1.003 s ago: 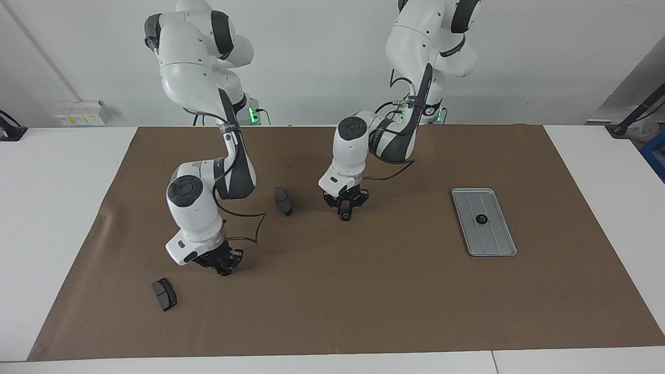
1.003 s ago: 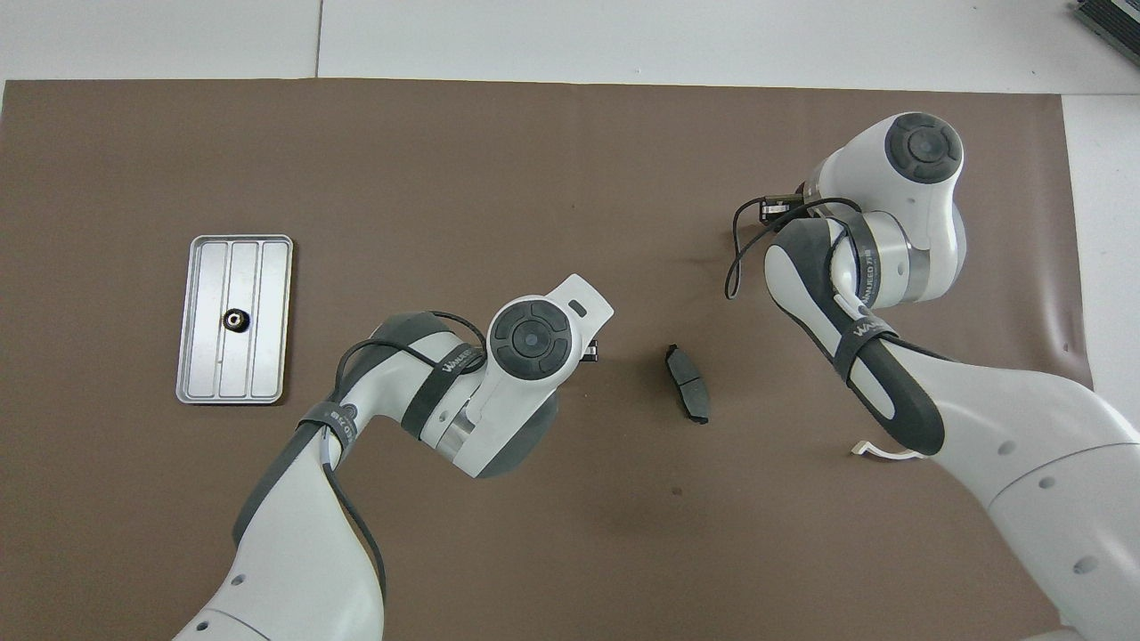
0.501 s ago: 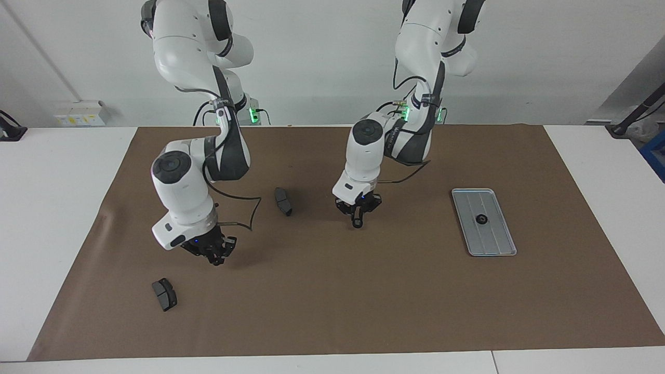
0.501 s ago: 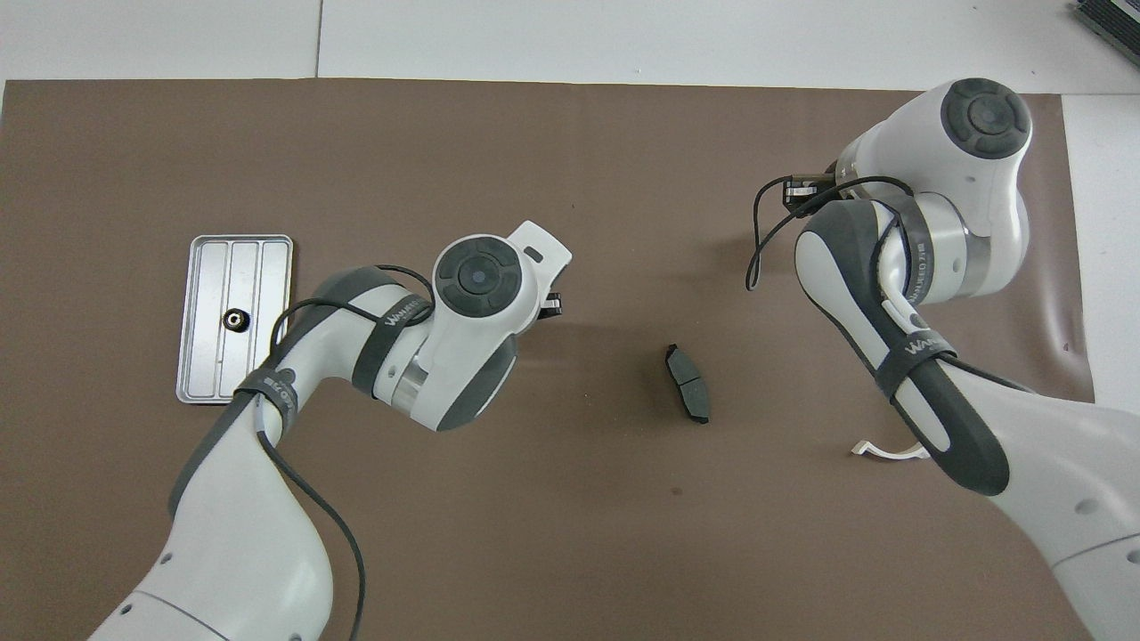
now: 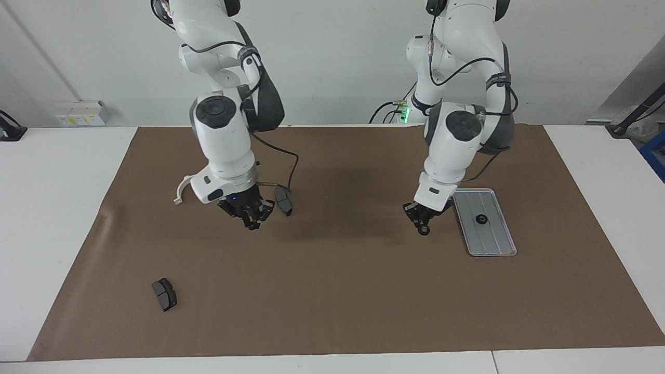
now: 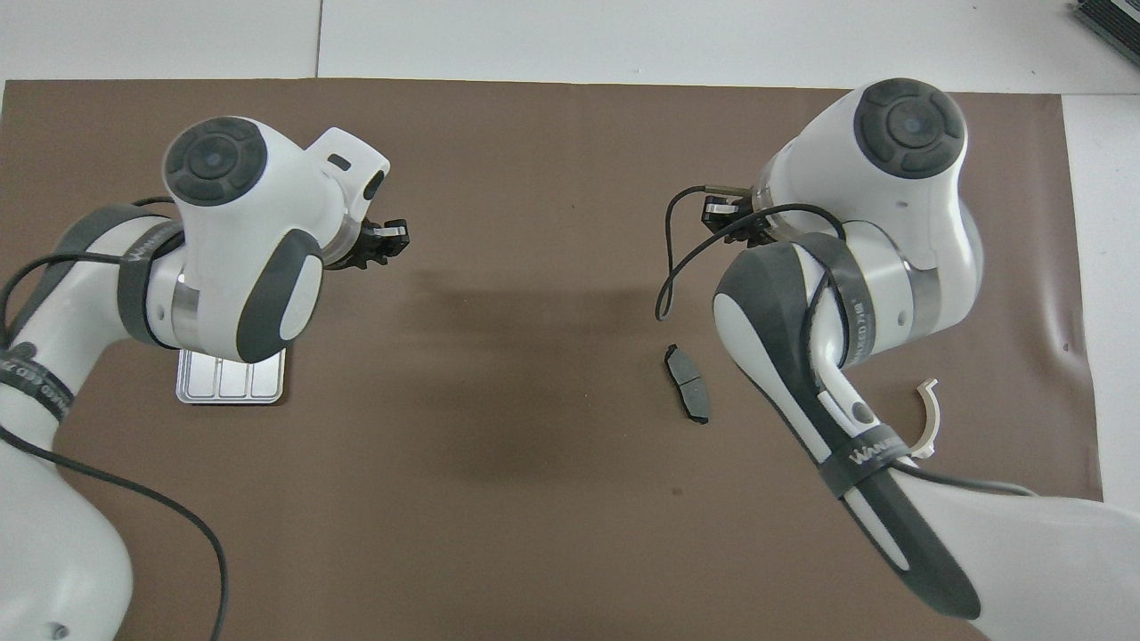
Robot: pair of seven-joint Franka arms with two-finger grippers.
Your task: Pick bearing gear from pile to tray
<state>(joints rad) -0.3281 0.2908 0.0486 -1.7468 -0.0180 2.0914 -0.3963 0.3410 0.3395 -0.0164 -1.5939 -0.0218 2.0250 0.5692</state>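
1. Looking at the facing view first, I take the tray (image 5: pixel 491 244) as my landmark: silver, grooved, flat on the brown mat (image 5: pixel 332 311) toward the left arm's end of the table.
2. One black gear (image 5: pixel 481 219) lies in the tray, about mid-length.
3. My left gripper (image 5: pixel 424 229) hangs over the mat just beside the tray's long edge, raised off the surface, fingertips pinching a small black round gear at the very tip.
4. My right gripper (image 5: pixel 252 225) is well apart from the tray, over the mat toward the right arm's end, fingertips slightly apart, most likely with something small between them.
5. A dark grey pad (image 5: pixel 283 201) lies just beside that right gripper; a second pad (image 5: pixel 164 294) lies farther from the robots than the tray, near the right arm's end.
6. White half-ring bracket (image 5: pixel 181 189) shows beside the right wrist.
7. Overhead view: the tray (image 6: pixel 232 390) is mostly hidden under my left arm, only one short end showing.
8. Left gripper (image 6: pixel 390 236) pokes out from the wrist, farther out than the tray's visible end.
9. Right gripper (image 6: pixel 720 212) is partly covered by its wrist and cable; I can't read its fingertips here.
10. One pad (image 6: pixel 687 383) and the bracket (image 6: pixel 928 418) lie well apart from the tray, toward the right arm's end.
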